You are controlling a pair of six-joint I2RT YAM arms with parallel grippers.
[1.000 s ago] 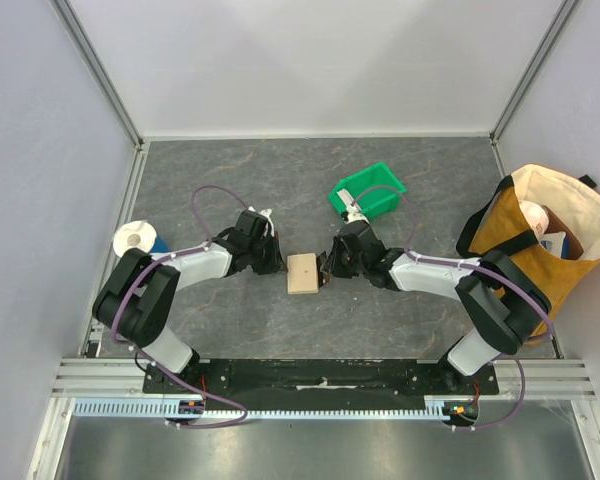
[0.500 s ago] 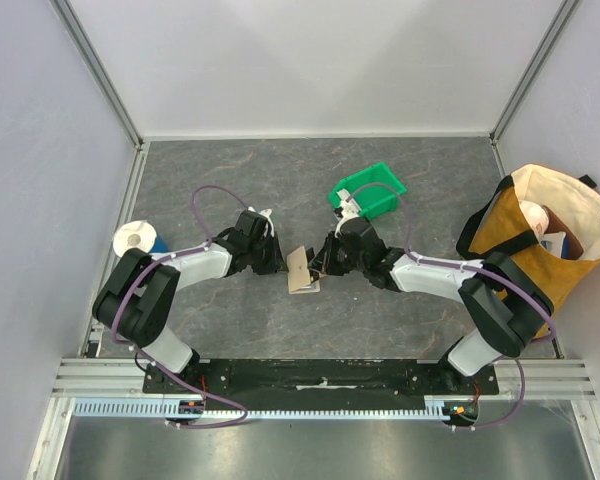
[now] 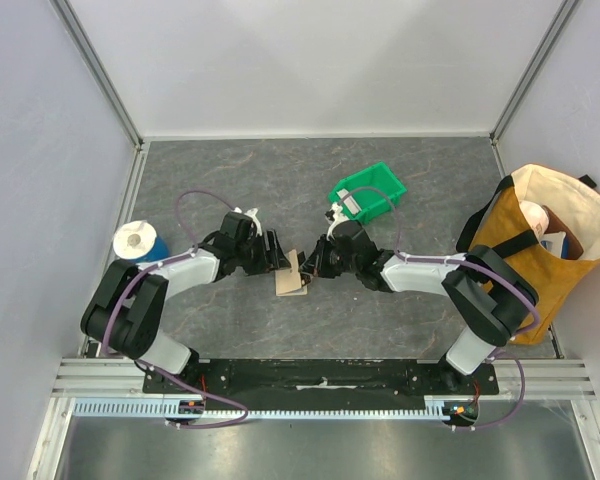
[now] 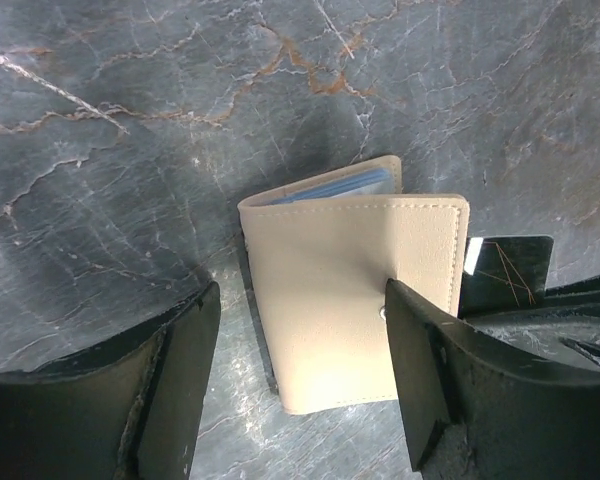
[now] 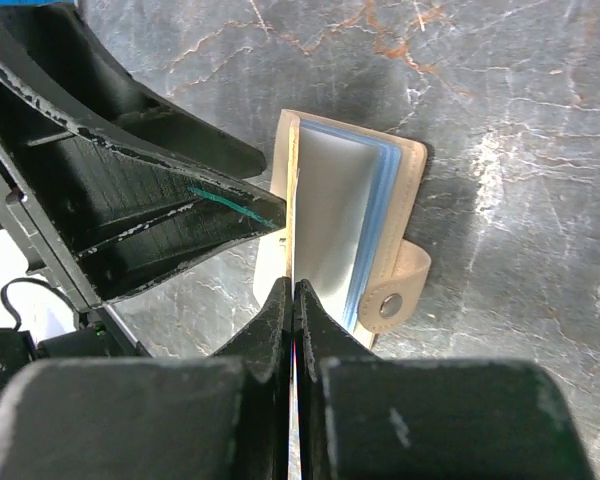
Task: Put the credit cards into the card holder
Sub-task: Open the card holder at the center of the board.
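Note:
The tan card holder [image 4: 330, 300] lies on the grey table, half open, with blue-edged clear sleeves showing at its far edge. My left gripper [image 4: 300, 375] stands open, one finger on each side of the holder, and the left finger is clear of it. My right gripper [image 5: 293, 292] is shut on the edge of the holder's tan cover, seen edge-on, and holds it open. From above, the holder [image 3: 291, 276] lies between the left gripper [image 3: 276, 256] and the right gripper [image 3: 315, 264].
A green bin [image 3: 370, 193] stands behind the right gripper. An orange and cream tote bag [image 3: 540, 245] fills the right side. A white and blue roll [image 3: 138, 240] sits at the left wall. Walls close in the table on three sides.
My left gripper has opened and let go of the holder. The holder has tipped up and shifted slightly left. The right gripper has moved left with the holder's cover.

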